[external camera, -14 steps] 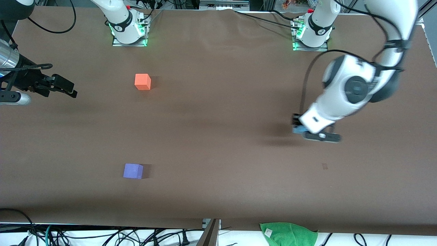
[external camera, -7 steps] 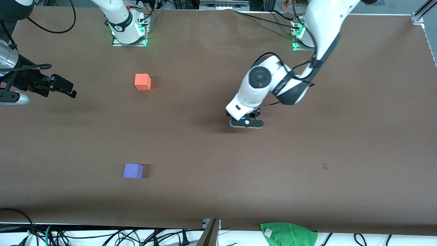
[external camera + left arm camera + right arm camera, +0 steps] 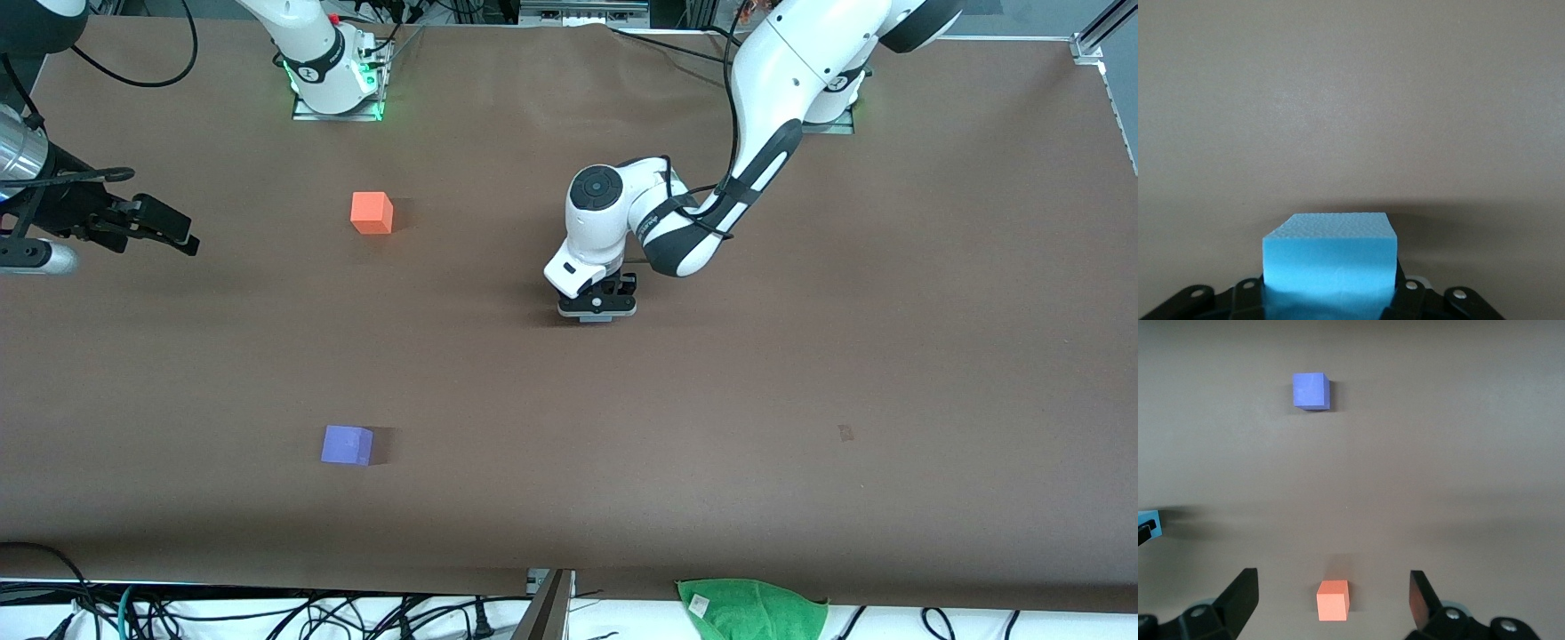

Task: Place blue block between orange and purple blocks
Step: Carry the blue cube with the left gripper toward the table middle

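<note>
My left gripper (image 3: 597, 304) is shut on the light blue block (image 3: 1329, 257) and holds it low over the middle of the table. The hand hides the block in the front view; an edge of the block (image 3: 1148, 522) shows in the right wrist view. The orange block (image 3: 372, 213) (image 3: 1333, 600) sits toward the right arm's end, nearer the robot bases. The purple block (image 3: 347, 444) (image 3: 1311, 391) sits nearer the front camera, roughly in line with the orange one. My right gripper (image 3: 173, 229) (image 3: 1333, 587) is open and empty, and waits at the right arm's end of the table.
The brown table (image 3: 800, 462) has a small mark (image 3: 845, 433) toward the left arm's end. A green cloth (image 3: 751, 609) lies past the table's near edge, with cables (image 3: 267, 613) along it.
My left arm has swung with the blue block from the left arm's end of the table to its middle, closer to the orange and purple blocks. The right arm has not moved.
</note>
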Controlling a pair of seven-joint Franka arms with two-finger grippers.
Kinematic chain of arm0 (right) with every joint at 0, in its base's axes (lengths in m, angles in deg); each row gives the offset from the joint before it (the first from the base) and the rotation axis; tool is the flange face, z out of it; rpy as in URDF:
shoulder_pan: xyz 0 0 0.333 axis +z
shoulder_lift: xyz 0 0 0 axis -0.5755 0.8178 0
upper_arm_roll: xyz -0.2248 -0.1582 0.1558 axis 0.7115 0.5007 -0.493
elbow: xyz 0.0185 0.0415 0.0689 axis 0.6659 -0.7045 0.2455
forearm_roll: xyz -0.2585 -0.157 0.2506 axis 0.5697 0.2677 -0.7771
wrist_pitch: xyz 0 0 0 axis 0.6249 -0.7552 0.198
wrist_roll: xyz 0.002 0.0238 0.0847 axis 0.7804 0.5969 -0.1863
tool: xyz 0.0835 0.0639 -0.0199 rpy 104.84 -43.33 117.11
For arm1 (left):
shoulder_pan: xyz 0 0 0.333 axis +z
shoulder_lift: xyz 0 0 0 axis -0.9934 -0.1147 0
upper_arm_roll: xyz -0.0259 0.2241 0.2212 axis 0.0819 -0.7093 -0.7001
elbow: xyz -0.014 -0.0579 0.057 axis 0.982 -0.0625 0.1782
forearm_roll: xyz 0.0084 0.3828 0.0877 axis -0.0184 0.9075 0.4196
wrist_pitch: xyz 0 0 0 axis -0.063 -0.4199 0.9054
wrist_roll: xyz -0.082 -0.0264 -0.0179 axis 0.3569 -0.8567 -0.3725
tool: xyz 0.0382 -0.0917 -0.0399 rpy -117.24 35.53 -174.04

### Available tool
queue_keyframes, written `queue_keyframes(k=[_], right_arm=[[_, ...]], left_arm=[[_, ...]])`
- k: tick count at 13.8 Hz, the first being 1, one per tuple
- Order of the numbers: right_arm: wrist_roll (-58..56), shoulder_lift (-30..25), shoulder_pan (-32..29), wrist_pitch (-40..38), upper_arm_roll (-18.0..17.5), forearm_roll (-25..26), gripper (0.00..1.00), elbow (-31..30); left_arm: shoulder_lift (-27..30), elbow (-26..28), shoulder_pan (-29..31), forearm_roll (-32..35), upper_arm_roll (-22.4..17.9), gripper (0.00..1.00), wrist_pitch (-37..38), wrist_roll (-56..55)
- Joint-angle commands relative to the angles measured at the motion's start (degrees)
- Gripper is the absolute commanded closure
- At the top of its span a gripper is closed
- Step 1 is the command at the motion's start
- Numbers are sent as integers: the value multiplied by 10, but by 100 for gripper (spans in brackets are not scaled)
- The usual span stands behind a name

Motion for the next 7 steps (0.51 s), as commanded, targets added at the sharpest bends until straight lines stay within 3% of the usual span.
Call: queue_keyframes(k=[1,4,7], right_arm=[[2,5,-4,-1,-1,-6,0,6],[1,11,0,-2,-1,-7,0,5],[-4,39,3,-2,-1,-1,0,5]], left_arm=[[-6,-16,-5,19,-7,0,-4,-11],[7,-14,2,19,-4,0,1,-4],[62,-14,7,10,-1,0,32,-4]])
